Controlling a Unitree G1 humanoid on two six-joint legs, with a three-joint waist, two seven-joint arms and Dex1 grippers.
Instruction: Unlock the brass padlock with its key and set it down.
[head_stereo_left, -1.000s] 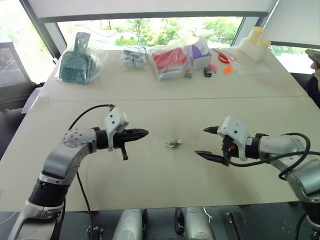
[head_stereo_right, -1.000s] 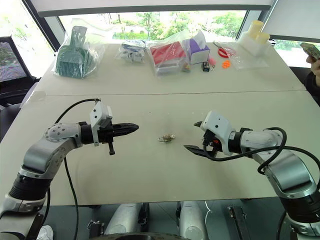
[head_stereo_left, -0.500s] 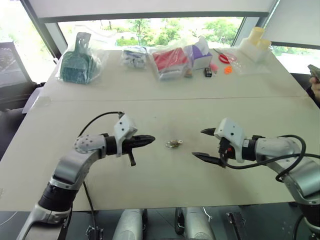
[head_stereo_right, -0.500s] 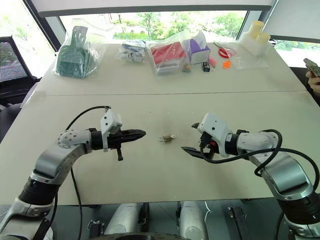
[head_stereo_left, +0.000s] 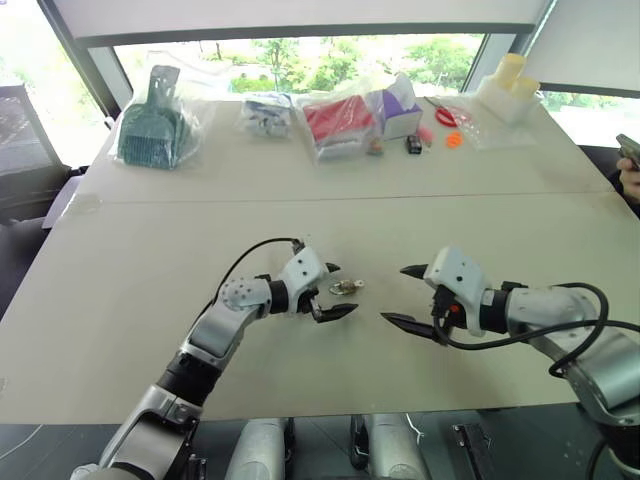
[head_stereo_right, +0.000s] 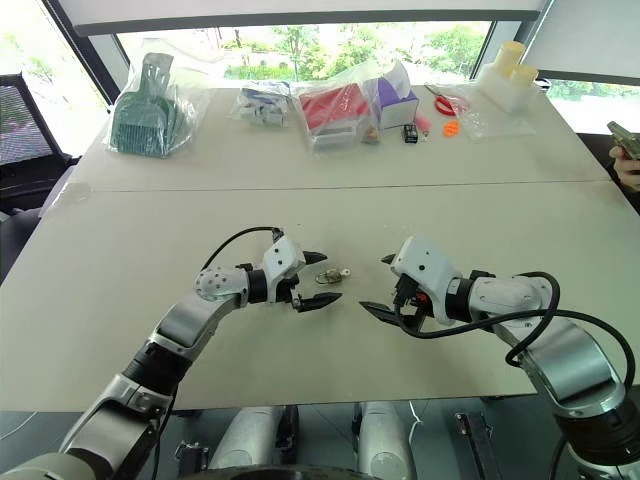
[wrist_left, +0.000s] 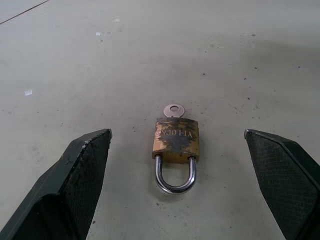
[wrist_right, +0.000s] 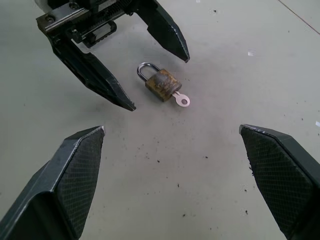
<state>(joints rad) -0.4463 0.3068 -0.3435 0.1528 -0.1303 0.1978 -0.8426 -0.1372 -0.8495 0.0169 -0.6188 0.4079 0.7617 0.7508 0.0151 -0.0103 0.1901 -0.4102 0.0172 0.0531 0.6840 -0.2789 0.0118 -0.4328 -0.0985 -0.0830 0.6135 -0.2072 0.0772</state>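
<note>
The brass padlock (wrist_left: 175, 141) lies flat on the pale table (head_stereo_left: 150, 250), near the middle. Its silvery shackle looks closed, and the key (wrist_left: 173, 110) sticks out of the end of its body. My left gripper (head_stereo_left: 346, 289) is open and low over the table, one finger on each side of the padlock (head_stereo_left: 345, 288) without touching it. My right gripper (head_stereo_left: 395, 293) is open too, a short way to the right of the padlock (wrist_right: 162, 84) and pointing at it, with nothing between its fingers.
Several bagged items line the table's far side: a green dustpan set (head_stereo_left: 150, 125), a red pack (head_stereo_left: 340, 118), a purple box (head_stereo_left: 400, 105) and pale containers (head_stereo_left: 508, 85). A person's hand (head_stereo_left: 630, 170) shows at the right edge. A seam (head_stereo_left: 300, 200) crosses the table.
My left gripper has moved right and down to the padlock and gone from shut to open. The right gripper has stayed where it was, open.
</note>
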